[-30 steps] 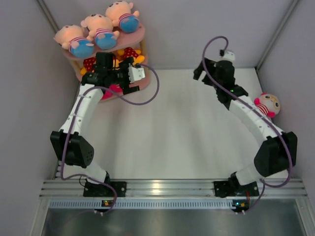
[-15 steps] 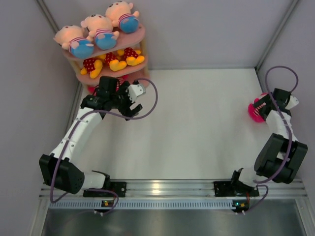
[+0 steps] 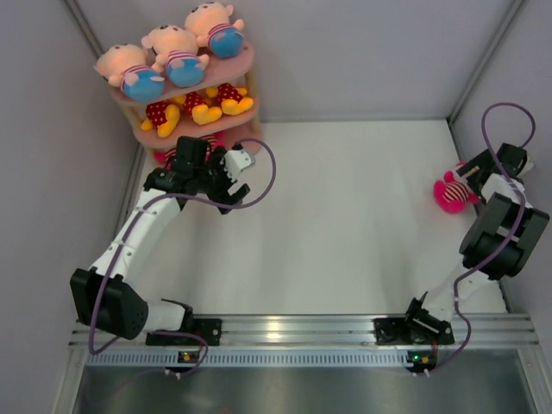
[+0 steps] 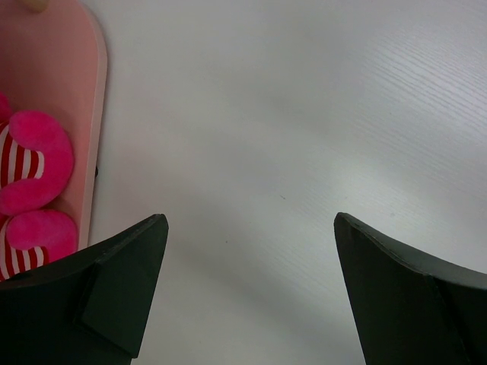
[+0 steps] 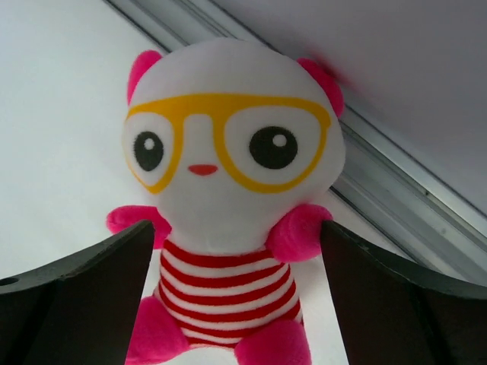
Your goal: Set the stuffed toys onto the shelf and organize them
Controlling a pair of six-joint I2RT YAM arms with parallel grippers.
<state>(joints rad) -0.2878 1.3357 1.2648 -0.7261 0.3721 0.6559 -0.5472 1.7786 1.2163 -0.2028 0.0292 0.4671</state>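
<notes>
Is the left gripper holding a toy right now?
No, the left gripper stands open, with only bare table between its fingers in the left wrist view.

A white table point(image 3: 345, 224) with a faint wood-like grain fills the enclosure floor. Plain grey walls point(image 3: 362, 52) close it in at the back and on both sides, with slanted metal struts point(image 3: 483, 60) in the far corners. An aluminium rail point(image 3: 293, 328) runs along the near edge, just beyond a perforated strip point(image 3: 293, 356) and a grey metal sheet point(image 3: 293, 388).
</notes>
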